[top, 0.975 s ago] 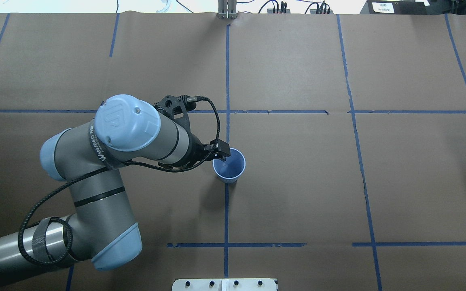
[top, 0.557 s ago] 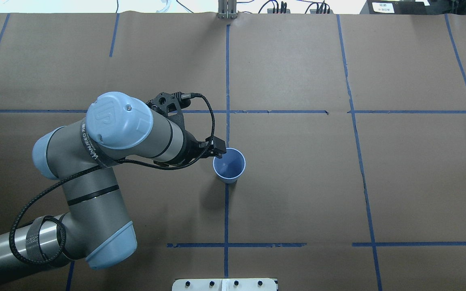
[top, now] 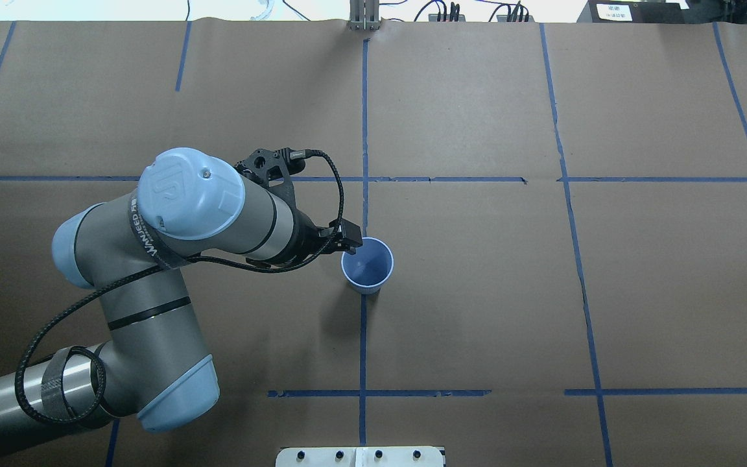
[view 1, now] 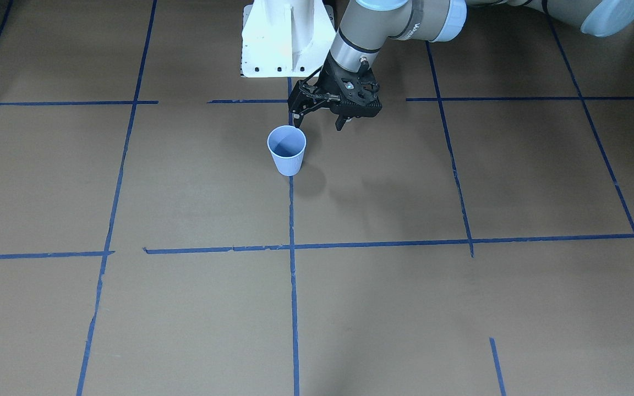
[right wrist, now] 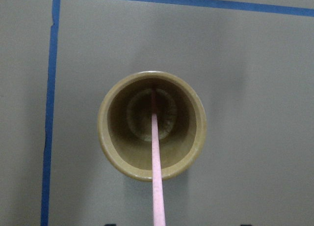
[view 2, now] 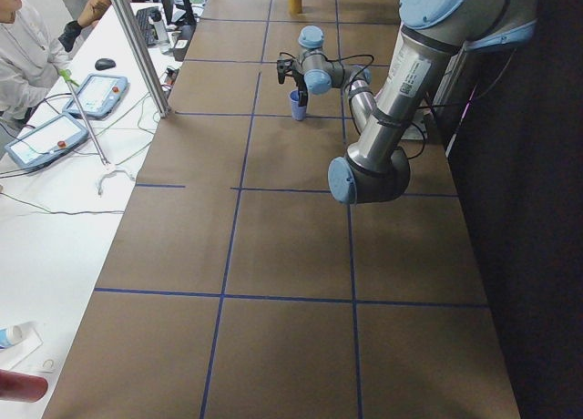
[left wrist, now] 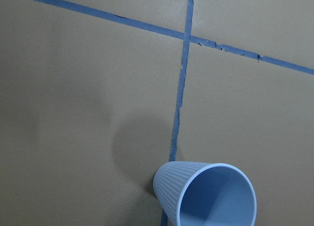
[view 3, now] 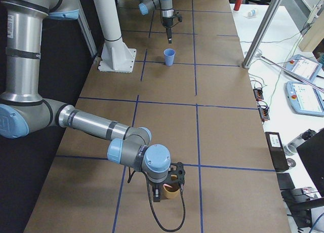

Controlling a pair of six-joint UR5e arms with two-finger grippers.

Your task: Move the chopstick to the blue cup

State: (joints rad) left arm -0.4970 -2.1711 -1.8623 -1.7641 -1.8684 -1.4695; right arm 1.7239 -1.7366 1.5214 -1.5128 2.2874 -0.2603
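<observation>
- Table: 1 brown surface, marked into squares by blue tape lines.
- Cups: 2 in all, 1 blue and 1 tan, well apart at opposite parts of the table.
- Blue cup: upright on the tape line that runs away from the robot, near the middle of the table. The left wrist view shows its ribbed outer wall and open mouth.
- Tan cup: upright near the table end on the robot's right, just beside a tape line.
- Chopstick: 1, pink. It stands in the tan cup with its lower end on the cup bottom; the shaft rises toward the right wrist camera and leaves that view at the bottom edge.
- Left gripper: raised off the table, just beside the blue cup on the cup's left in the overhead view. Its 2 fingers are spread apart with nothing between them. In the overhead view its tip overlaps the cup's rim.
- Right gripper: hangs directly over the tan cup. Its fingers stand apart and do not pinch the chopstick.
- White mounting base: 1, at the robot's edge of the table.
</observation>
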